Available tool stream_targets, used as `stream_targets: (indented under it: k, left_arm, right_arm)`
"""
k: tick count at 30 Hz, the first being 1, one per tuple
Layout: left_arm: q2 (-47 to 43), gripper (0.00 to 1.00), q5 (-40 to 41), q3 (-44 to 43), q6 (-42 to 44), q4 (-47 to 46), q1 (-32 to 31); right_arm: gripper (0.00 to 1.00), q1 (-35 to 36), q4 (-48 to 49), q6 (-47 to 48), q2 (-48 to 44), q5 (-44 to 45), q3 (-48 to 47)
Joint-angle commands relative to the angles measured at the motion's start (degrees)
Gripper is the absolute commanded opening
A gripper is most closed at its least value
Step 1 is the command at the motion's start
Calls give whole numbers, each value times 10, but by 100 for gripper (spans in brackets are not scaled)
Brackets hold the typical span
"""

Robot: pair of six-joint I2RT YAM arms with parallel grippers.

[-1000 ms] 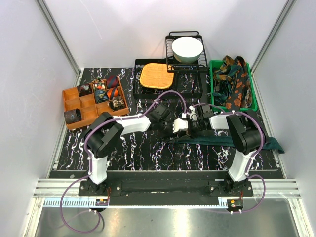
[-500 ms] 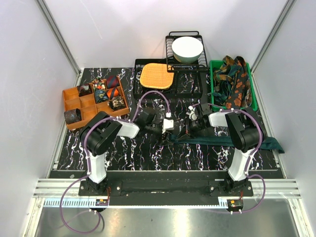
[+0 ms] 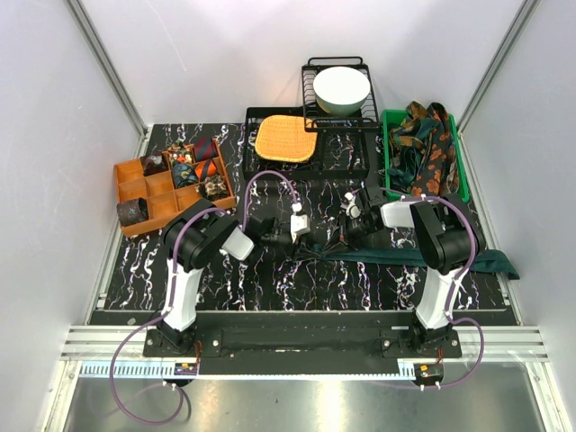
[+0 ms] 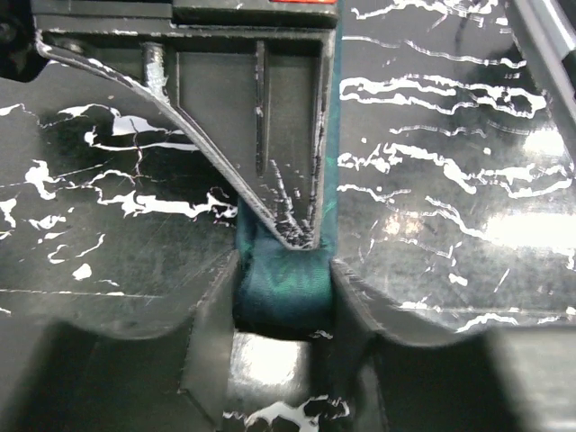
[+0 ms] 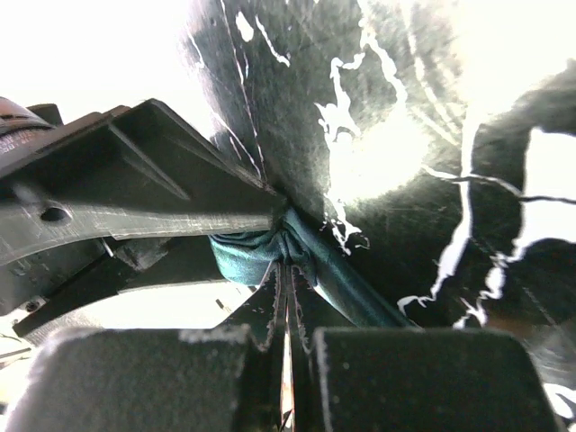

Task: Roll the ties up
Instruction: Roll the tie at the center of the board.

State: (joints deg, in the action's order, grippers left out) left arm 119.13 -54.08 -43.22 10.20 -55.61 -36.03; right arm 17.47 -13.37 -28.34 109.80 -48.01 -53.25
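Note:
A plain dark teal tie point(image 3: 423, 256) lies across the right of the black marble table, and its left end is wound into a small roll point(image 4: 283, 286). My left gripper point(image 4: 283, 301) grips that roll, one finger pressed against each side. My right gripper point(image 5: 288, 270) is shut and pinches the gathered fabric point(image 5: 247, 256) at the roll's core from the opposite side. In the top view the left gripper point(image 3: 310, 238) and the right gripper point(image 3: 340, 238) meet tip to tip at mid table. Patterned ties point(image 3: 430, 148) fill a green bin. Rolled ties point(image 3: 184, 166) sit in an orange organizer.
The orange organizer point(image 3: 135, 193) stands at the left. A black tray point(image 3: 346, 157) with an orange woven mat point(image 3: 286, 137) is at the back. Behind it a wire rack point(image 3: 310, 76) holds a white bowl point(image 3: 340, 88). The green bin point(image 3: 389, 153) is at the right.
My left arm has drawn back to the left by a few centimetres. Its jaws widened and then closed in on the teal roll. The right gripper stayed shut on the tie.

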Motion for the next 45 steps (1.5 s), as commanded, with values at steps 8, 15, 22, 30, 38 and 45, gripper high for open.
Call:
stream_targets:
  k: [8,15,22,30,38,45]
  left_arm:
    - [-65,20,121,-54,194,404,-42]
    - [-70,18,212,-137,261,623,-60]
    - [-43,18,283,-211,285,739,-85]
    - [-27,20,311,-259,256,792,-107]
    - [-22,20,311,-267,250,806,-109]
    - [-19,21,303,-268,248,808,-109]
  right_arm:
    - [2,-9,-12,42,-4,66,14]
    - [40,-68,-9,25,-70,-11,26]
    - [51,-72,70,-5,-93,-51,55]
    - [47,-34,172,-54,-59,-45,61]
    - [45,-3,213,-76,-19,-47,61]
    - [38,2,270,-104,-28,-46,97]
